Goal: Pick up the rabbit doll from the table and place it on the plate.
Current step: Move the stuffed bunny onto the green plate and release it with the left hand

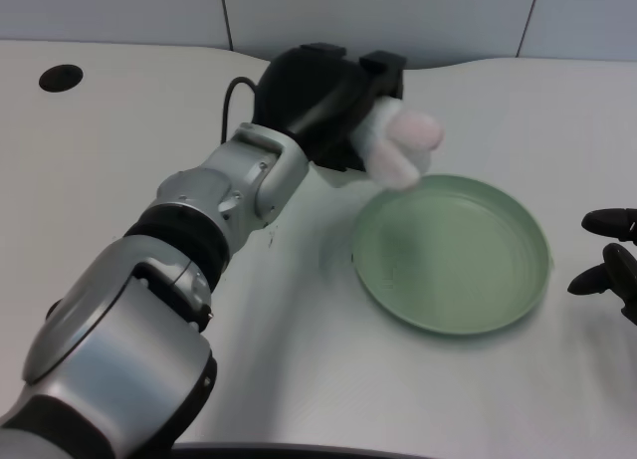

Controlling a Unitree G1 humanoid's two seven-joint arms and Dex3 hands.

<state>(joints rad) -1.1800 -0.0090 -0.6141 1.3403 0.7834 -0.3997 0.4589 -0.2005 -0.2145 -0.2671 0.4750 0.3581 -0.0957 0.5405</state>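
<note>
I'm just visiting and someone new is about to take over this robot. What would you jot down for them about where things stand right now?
Left hand: holds the rabbit doll, lifted off the table near the far-left rim of the plate.
Green plate: on the table, nothing in it.
Done: the doll is picked up and carried to the plate's edge.
Left: move it over the plate's middle, lower it, let go, pull the hand away.
The doll is blurred, so how firmly it is held cannot be told.
</note>
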